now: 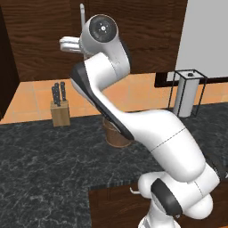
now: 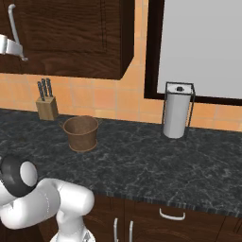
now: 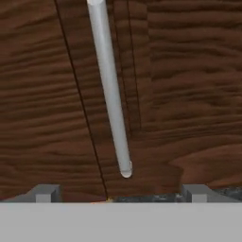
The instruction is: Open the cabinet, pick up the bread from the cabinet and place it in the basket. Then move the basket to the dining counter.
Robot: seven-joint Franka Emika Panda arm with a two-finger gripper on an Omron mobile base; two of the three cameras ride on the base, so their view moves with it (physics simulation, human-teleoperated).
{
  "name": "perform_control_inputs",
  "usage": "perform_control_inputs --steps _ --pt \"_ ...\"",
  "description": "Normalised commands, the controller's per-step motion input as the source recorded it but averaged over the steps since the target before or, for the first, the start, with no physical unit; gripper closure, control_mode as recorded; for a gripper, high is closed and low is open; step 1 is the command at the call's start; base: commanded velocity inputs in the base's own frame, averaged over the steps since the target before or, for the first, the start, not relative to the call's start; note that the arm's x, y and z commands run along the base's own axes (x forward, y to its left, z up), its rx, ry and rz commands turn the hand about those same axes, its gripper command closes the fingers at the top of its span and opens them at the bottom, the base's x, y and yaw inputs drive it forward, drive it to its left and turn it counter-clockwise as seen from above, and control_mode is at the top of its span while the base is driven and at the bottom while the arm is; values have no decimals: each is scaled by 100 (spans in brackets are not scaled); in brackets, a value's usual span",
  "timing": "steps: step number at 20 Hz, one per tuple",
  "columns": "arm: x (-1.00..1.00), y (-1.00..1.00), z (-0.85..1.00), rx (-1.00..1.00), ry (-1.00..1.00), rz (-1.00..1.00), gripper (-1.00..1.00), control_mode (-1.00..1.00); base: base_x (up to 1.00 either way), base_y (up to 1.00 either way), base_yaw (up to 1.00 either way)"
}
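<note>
High against the closed cabinet [image 2: 71, 33], the gripper [image 3: 120, 193] faces the door with its fingertips [image 3: 46, 193] spread wide apart, nothing between them, the silver bar handle [image 3: 111, 90] just ahead and untouched. Down on the black marbled counter [image 2: 156, 165] stands the basket [image 2: 81, 133], right of the knife block [image 2: 46, 105] and well left of the paper towel holder [image 2: 177, 111]

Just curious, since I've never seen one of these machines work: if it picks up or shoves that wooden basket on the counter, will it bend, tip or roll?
The basket looks like rigid wood, so it probably won't flex. It stands upright and squat on the flat counter, so a low push would likely slide it rather than tip it. It appears empty, so probably light; once tipped, its round tapered body could roll in a curve.
</note>
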Motion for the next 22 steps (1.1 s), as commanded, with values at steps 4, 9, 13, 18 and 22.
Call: perform_control_inputs --steps 4,9,13,18,22 --pt "52 1 -3 0 0 3 -100 -100 0 0 0" --pt "77 0 0 0 0 4 -100 -100 0 0 0" --pt "54 0 0 0 1 6 -100 -100 0 0 0" --pt "33 6 0 0 0 6 -100 -100 0 0 0" --pt "20 2 -7 0 0 5 -100 -100 0 0 0"
